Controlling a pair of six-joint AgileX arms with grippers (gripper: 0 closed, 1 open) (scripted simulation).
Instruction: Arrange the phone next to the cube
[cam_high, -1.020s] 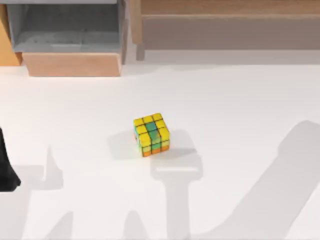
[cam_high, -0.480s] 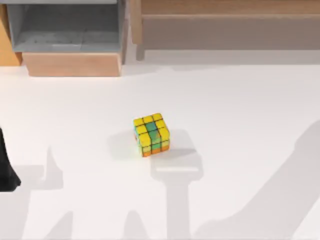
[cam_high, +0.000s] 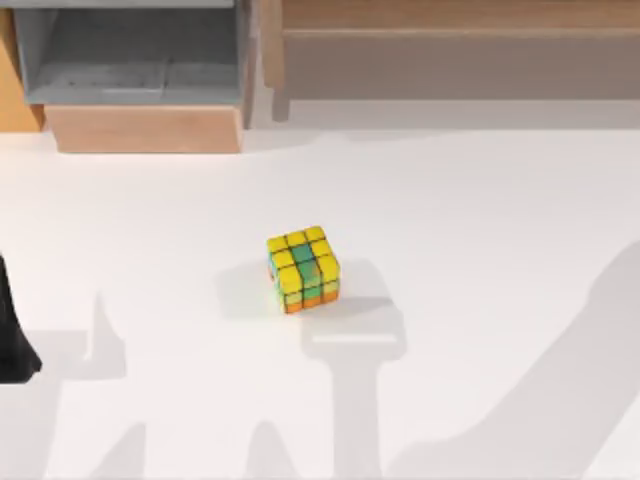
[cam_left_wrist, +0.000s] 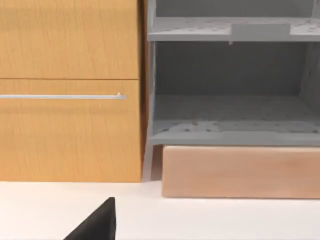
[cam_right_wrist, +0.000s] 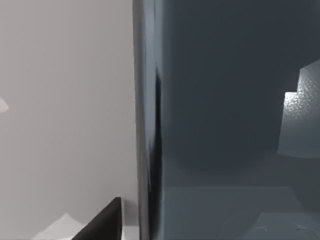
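Observation:
The cube (cam_high: 302, 268), mostly yellow with green and orange squares, rests on the white table (cam_high: 480, 220) near the middle of the top view. The phone (cam_right_wrist: 225, 125) looms very close in the right wrist view, its dark glossy screen and thin silvery edge (cam_right_wrist: 142, 125) standing on end. My right gripper (cam_right_wrist: 135, 225) is shut on the phone, with one black fingertip (cam_right_wrist: 102, 222) showing beside the edge. My left arm (cam_high: 12, 340) sits parked at the table's far left, well away from the cube.
An open grey cabinet compartment (cam_high: 130, 55) above a light wooden drawer front (cam_high: 145, 128) stands at the back left, also seen as the compartment (cam_left_wrist: 230, 100) beside an orange-wood door (cam_left_wrist: 70, 90). A long wooden unit (cam_high: 450, 60) runs along the back right.
The right arm's shadow at the top view's right edge has slid a little further right. The cube and the left arm have not moved.

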